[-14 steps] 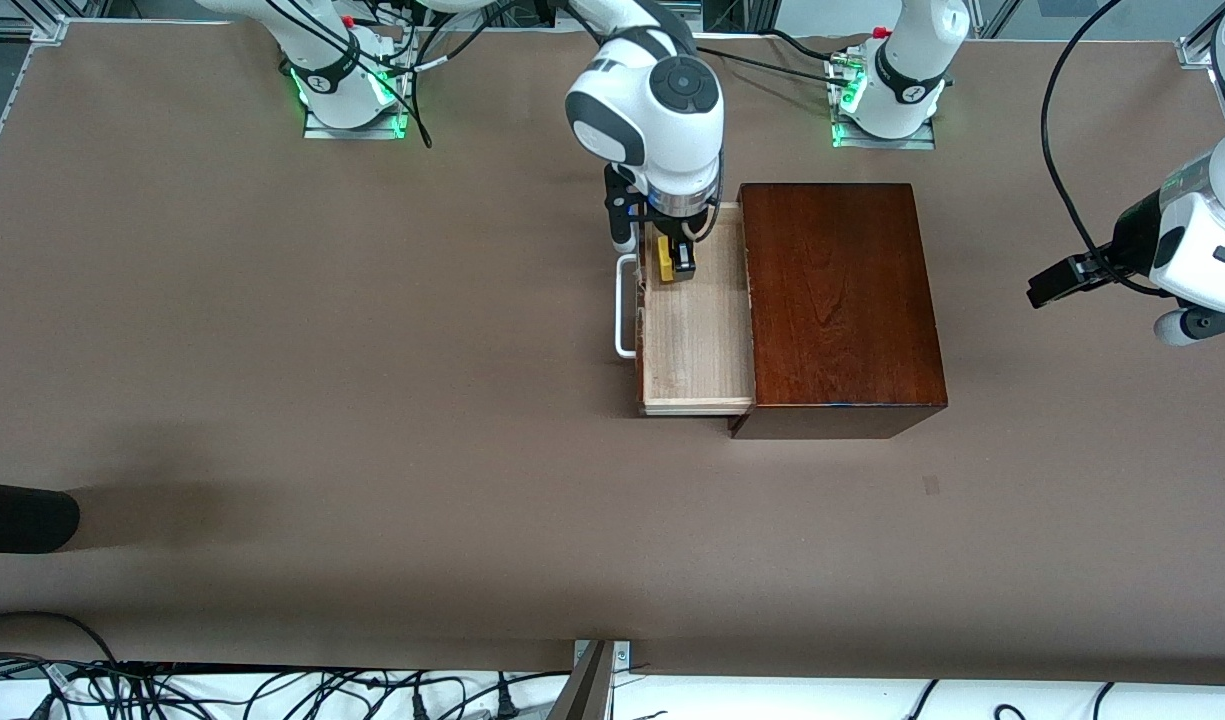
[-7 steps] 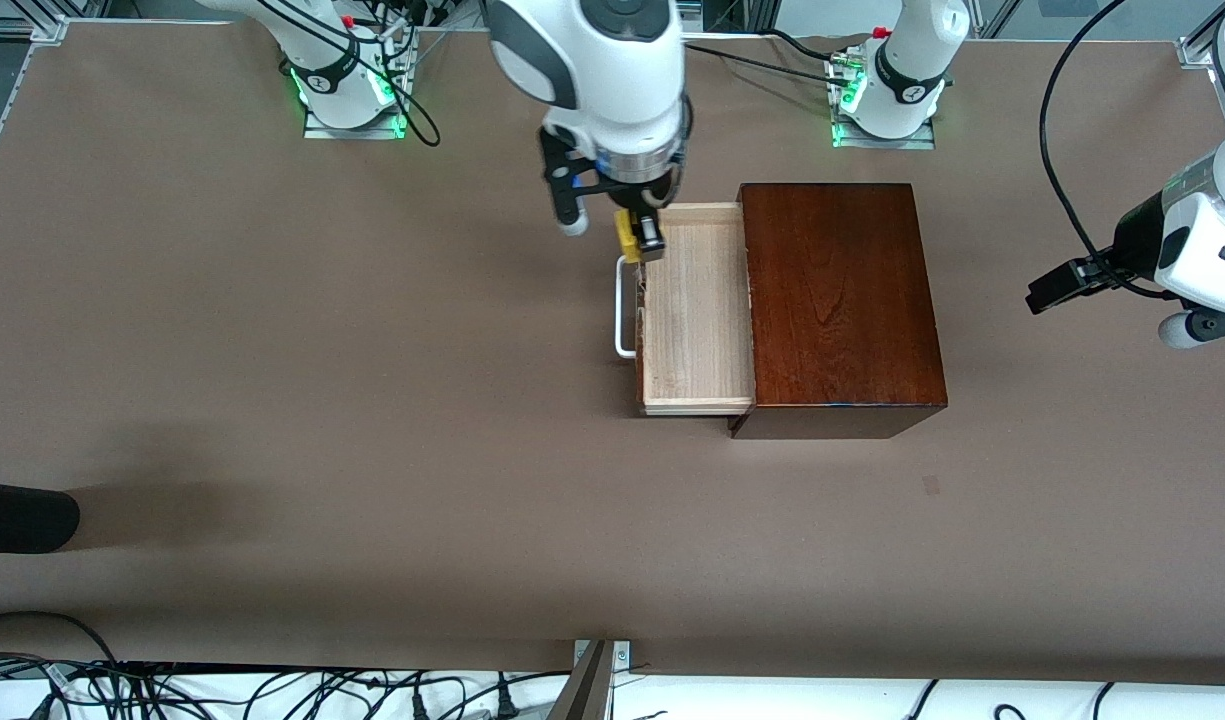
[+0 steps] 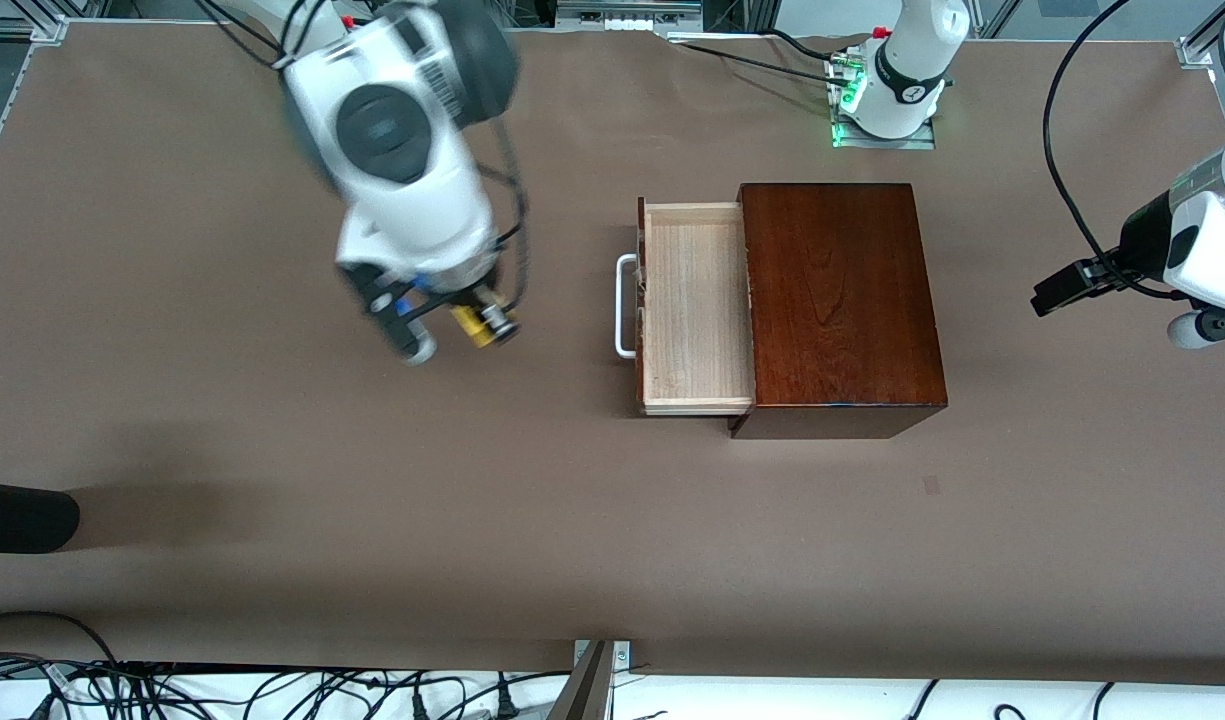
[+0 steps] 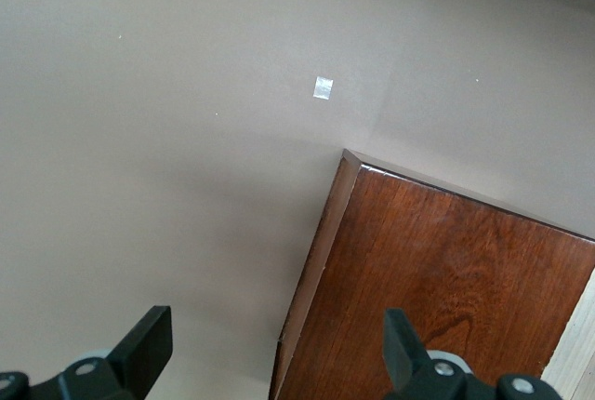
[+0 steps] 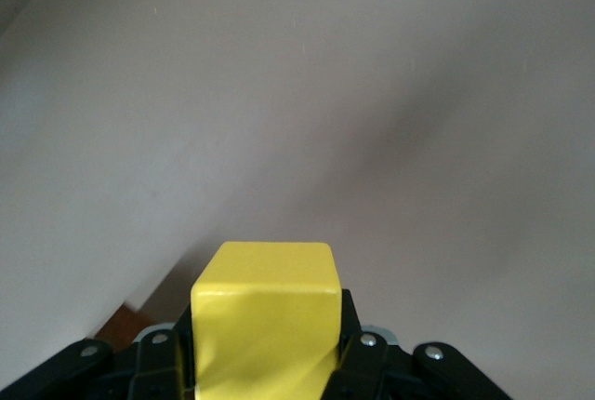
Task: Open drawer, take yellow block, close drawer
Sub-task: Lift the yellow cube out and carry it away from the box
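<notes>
Showing the carry stage: the yellow block (image 3: 469, 325) is clamped between the fingers of the right pincer (image 3: 477, 327), which is held over bare desk (image 3: 222, 420) between the drawer (image 3: 694, 305) and the edge at the right arm's end. The drawer is seen pulled out of the wooden box (image 3: 840, 300), its pale tray empty and its white handle (image 3: 624, 305) untouched. The left pincer (image 4: 279, 367) is held apart, empty, over bare desk beside the box toward the left arm's end, where that arm waits. Risks are judged as follows: the block could be dropped or bounced if released too high; the box could be shoved along the desk if the drawer is pushed off-centre; the handle could be struck on approach.
</notes>
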